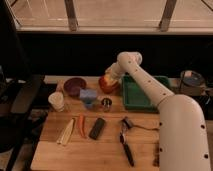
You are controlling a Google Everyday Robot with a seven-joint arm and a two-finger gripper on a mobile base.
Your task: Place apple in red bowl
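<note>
Since the job is getting the apple [106, 80] into the red bowl [111, 88], the claw [108, 77] sits just above the bowl w/ the apple at its tip, center frame, upper surface [100, 150]; grip state: can't tell.

The gripper [109, 76] hung at upper centre over the red bowl [109, 88]. Left of that bowl sat the dark bowl [74, 86]; right of it, the tray [141, 94]. The carrot [81, 125] lay lower left.
</note>
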